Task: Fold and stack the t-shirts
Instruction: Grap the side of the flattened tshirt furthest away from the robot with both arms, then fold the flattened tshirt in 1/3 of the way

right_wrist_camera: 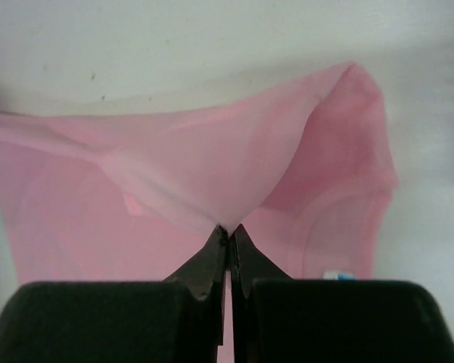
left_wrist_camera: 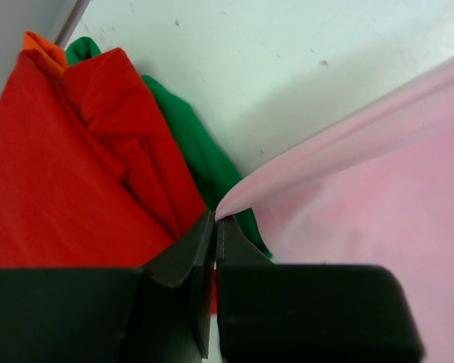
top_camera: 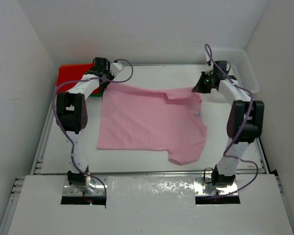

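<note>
The light pink t-shirt [top_camera: 147, 122] lies spread in the middle of the table. My left gripper [top_camera: 108, 81] is shut on its far left corner, as the left wrist view shows [left_wrist_camera: 215, 219], with the pink cloth [left_wrist_camera: 363, 227] lifted at that edge. My right gripper [top_camera: 202, 88] is shut on its far right corner, pinching pink cloth [right_wrist_camera: 234, 166] in the right wrist view [right_wrist_camera: 228, 228]. A stack at the far left holds the red t-shirt [top_camera: 71, 76] [left_wrist_camera: 68, 159] on top, the green t-shirt [left_wrist_camera: 197, 151] and the orange t-shirt [left_wrist_camera: 44, 47] under it.
A white lattice basket [top_camera: 242, 66] stands at the far right corner. Walls close in on the left, the right and the back. The table's near edge [top_camera: 152, 172] runs in front of the arm bases.
</note>
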Available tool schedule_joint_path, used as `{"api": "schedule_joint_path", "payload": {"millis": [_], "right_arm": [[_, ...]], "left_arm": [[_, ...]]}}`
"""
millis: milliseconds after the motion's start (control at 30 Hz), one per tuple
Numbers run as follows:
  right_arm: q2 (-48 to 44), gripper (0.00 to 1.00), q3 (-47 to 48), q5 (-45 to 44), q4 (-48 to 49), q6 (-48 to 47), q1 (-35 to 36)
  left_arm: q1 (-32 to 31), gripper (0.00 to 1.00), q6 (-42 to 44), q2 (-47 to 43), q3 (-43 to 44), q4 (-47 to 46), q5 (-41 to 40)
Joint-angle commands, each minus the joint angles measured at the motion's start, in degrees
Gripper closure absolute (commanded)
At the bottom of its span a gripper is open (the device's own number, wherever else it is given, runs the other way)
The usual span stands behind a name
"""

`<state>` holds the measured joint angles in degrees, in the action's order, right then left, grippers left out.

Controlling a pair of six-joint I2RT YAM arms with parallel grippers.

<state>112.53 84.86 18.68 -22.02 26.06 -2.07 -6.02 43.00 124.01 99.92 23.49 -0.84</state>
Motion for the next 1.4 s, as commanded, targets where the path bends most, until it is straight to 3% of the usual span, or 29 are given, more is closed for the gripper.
{"api": "schedule_joint_path", "payload": {"millis": [0,133,400,800,1367], "right_arm": [[-7.5,1.00,-6.2,6.7,1.8,1.6,-2.3],[-12.2,1.00,-12.2,6.6,0.0,0.7,-2.5],[-13.6,1.00,-17.7,8.4,-1.6,0.1,-2.7],[-14.9,1.00,-16.4,8.6,-7.6,-2.2,-2.8],[-16.6,1.00,-17.2,7.6,-11.5,-3.6,-2.8]], "left_arm": [[-0.2,1.00,5.0,-7.4,-3.6,0.4,4.8],[-0.5,1.00,8.1,-10.1,-7.9,4.6,6.6],[-2.2,1.00,13.1,-12.6,-16.9,7.7,1.9],[-3.7,1.00,12.5,-15.0,-22.0,10.7,-5.0],[-4.3,1.00,6.6,-17.6,-19.0,10.9,-9.9]]}}
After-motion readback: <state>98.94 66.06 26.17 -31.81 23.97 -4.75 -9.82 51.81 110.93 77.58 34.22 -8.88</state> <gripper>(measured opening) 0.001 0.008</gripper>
